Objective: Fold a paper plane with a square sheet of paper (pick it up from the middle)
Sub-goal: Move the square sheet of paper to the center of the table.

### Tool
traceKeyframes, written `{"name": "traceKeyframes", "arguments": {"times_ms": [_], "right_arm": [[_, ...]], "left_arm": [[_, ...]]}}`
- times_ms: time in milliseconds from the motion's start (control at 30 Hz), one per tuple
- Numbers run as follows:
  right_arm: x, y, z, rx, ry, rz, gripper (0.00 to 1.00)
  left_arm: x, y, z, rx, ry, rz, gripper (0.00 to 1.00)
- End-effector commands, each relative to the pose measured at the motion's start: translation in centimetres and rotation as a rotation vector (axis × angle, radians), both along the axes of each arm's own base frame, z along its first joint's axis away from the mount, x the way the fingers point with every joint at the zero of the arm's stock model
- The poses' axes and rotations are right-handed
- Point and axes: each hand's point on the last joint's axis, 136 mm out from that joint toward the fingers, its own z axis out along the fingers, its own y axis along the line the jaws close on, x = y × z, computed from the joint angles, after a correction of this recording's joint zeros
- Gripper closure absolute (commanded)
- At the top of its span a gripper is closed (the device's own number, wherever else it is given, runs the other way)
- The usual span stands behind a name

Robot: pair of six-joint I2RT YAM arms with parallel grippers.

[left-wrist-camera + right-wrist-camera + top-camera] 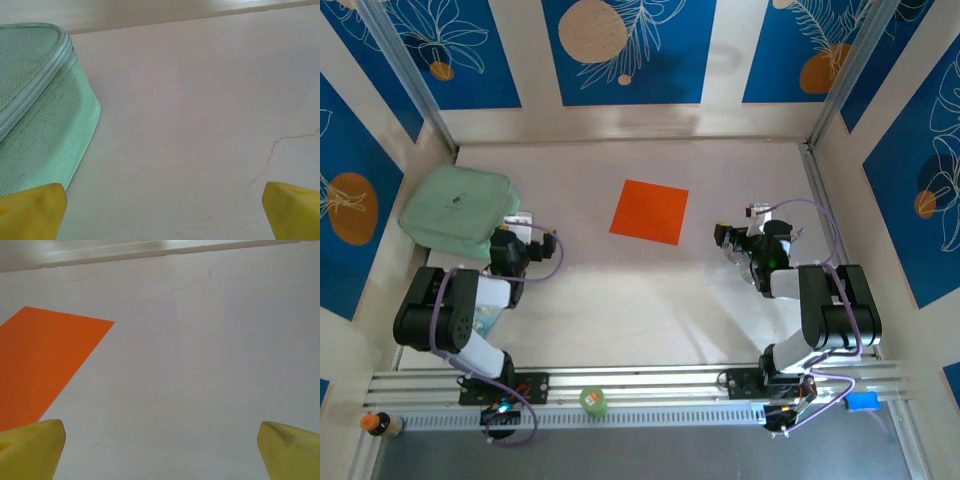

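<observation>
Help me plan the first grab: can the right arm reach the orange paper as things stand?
Probably yes: the paper lies flat on open table just left of the open right gripper, with nothing between them.

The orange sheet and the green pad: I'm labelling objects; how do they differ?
The orange sheet is paper-thin and lies flat; the green pad is thick, with fabric sides. The sheet has sharp corners; the pad's are rounded. The sheet lies mid-table; the pad sits at the left. Both rest on the table.

Blue leaf-patterned wall panels (620,50) enclose a pale, faintly cracked tabletop (620,290).
</observation>
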Motion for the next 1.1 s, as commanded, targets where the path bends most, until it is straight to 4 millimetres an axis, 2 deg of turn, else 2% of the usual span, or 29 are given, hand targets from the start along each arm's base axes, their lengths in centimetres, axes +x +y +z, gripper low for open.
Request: {"name": "traceKeyframes", "arguments": {"times_ms": [0, 833, 1067], "right_arm": [[0.54, 0.02, 0.79, -0.004, -0.024, 0.011, 0.01], [0.52, -0.12, 0.85, 0.020, -0.022, 0.020, 0.01], [0.38, 0.44, 1.00, -0.007, -0.035, 0.035, 0.01]], "left_arm": [[0.46, -0.24, 0.60, 0.011, -0.018, -0.026, 0.00], [0.52, -0.20, 0.57, 0.003, -0.015, -0.028, 0.00], [0.16, -0.53, 0.74, 0.006, -0.031, -0.048, 0.00]]}}
